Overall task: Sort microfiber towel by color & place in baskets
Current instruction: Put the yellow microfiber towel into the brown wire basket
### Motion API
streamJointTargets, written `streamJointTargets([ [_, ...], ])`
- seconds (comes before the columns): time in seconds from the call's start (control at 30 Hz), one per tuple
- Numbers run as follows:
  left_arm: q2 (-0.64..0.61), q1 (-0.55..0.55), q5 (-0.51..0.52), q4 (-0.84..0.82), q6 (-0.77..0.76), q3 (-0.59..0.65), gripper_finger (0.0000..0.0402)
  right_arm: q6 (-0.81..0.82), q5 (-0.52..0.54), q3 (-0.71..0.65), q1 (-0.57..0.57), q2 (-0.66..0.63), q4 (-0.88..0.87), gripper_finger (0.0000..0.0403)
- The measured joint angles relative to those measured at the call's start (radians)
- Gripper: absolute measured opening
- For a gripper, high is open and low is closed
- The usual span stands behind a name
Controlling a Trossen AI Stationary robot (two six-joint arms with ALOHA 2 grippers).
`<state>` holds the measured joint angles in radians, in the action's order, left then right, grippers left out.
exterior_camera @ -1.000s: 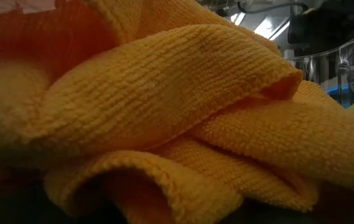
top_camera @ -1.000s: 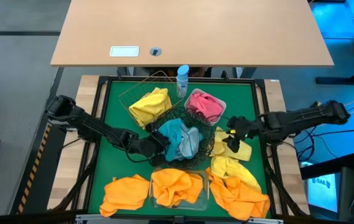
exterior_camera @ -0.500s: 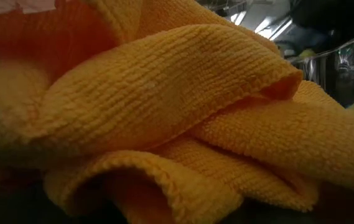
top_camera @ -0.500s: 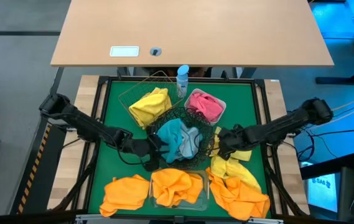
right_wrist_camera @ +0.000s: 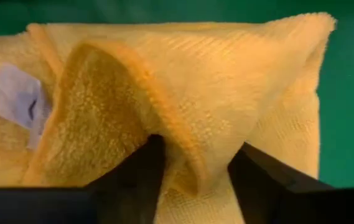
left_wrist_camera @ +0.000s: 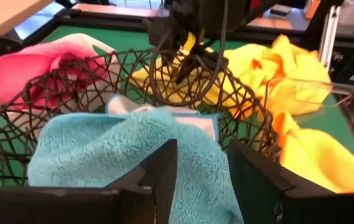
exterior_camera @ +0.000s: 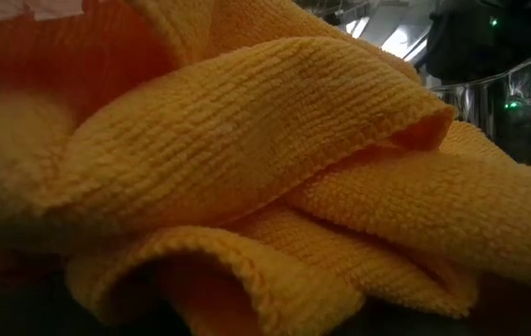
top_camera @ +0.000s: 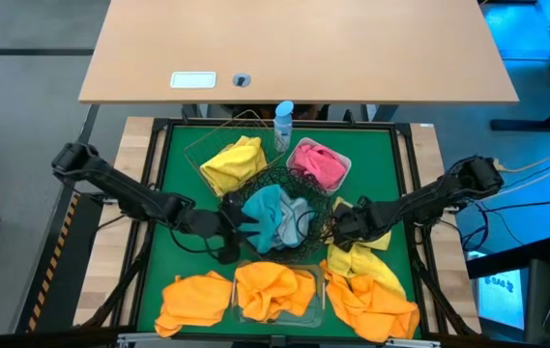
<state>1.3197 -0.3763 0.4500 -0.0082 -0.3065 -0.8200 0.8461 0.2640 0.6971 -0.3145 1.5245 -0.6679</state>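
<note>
Green table — four baskets, blue-capped bottle, loose orange towels & yellow towel at front.

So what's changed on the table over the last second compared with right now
The right claw came down from above the yellow towel beside the black wire bowl and now straddles a raised fold of it, closing in. The left claw drew back slightly from the teal towel in that bowl, open and empty. The towels and baskets stayed put.
</note>
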Motion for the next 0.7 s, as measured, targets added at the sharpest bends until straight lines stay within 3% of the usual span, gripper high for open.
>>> streamJointTargets([
  [0.27, -0.064, -0.002, -0.060, -0.004, 0.000, 0.000, 0.0136, -0.011, -0.040, -0.002, 0.001, -0.033, 0.003, 0.0015],
  [0.47, -0.117, -0.015, -0.097, -0.044, 0.000, 0.000, 0.0136, -0.016, -0.058, 0.024, 0.001, -0.103, -0.071, 0.0029],
  [0.7, -0.145, -0.044, -0.102, -0.148, -0.066, 0.000, 0.0136, -0.022, 0.011, 0.120, 0.001, -0.189, -0.224, 0.0007],
])
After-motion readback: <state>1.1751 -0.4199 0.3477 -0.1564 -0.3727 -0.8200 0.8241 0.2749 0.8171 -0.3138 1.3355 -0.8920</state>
